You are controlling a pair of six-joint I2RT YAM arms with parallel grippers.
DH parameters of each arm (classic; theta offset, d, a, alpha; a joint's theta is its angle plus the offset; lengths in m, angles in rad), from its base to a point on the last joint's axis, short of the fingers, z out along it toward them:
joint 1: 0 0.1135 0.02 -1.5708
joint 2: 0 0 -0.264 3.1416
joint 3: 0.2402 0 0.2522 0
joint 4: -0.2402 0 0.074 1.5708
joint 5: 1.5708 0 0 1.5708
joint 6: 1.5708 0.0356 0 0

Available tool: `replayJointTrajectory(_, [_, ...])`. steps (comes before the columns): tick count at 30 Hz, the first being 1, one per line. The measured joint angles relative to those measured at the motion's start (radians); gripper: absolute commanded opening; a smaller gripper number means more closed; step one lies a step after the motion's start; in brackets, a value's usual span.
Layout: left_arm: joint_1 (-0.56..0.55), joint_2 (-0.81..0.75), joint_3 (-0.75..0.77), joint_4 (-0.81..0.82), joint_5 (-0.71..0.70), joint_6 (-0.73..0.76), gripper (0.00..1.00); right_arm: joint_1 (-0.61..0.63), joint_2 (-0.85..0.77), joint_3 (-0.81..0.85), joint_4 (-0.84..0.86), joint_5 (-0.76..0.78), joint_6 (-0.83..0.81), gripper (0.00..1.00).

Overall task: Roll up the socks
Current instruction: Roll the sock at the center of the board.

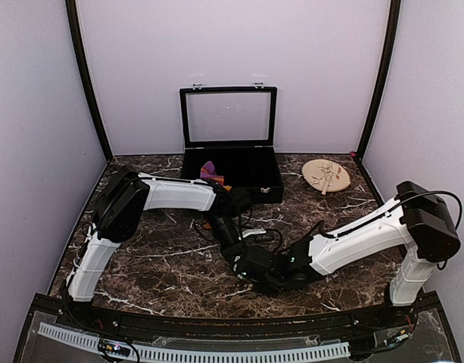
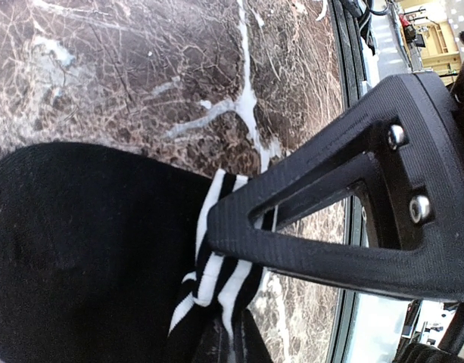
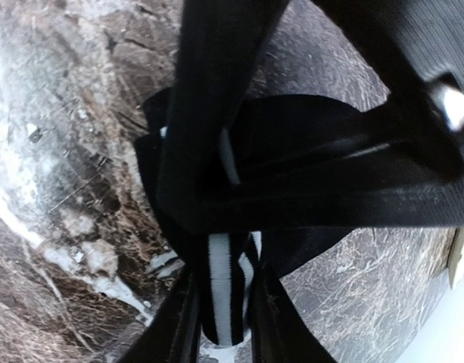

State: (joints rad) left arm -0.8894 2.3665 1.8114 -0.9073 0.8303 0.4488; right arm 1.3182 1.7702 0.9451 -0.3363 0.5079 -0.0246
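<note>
The black sock [image 2: 80,249] lies on the marble, its white-striped cuff [image 2: 216,265] bunched. My left gripper [image 2: 228,333] is shut on that cuff, and a white stripe shows between its fingers. My right gripper [image 3: 228,318] is closing on the same striped cuff [image 3: 228,291] from the other side. Its black triangular finger [image 2: 322,219] crosses the left wrist view. In the top view both grippers, left [image 1: 233,240] and right [image 1: 254,266], meet at the table's middle and hide the sock. Purple and orange fabric of the maroon sock [image 1: 210,172] shows in the black box.
An open black box [image 1: 271,180] with a raised glass lid [image 1: 229,117] stands at the back centre. A round wooden plate [image 1: 326,175] lies at the back right. Purple walls close in the table on three sides.
</note>
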Motion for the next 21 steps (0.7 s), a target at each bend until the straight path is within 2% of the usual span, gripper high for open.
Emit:
replayJointTrajectory(14, [0.004,0.0,-0.003,0.0,0.001,-0.001,0.01,-0.032,0.006,0.011,0.0,-0.068,-0.002,0.03])
replayJointTrajectory(17, [0.008,0.0,-0.01,0.001,0.008,-0.002,0.04,-0.035,0.006,0.012,0.0,-0.079,-0.003,0.0])
replayJointTrajectory(21, [0.015,-0.006,-0.038,0.023,0.018,-0.019,0.14,-0.041,0.006,0.014,-0.001,-0.097,-0.008,0.0])
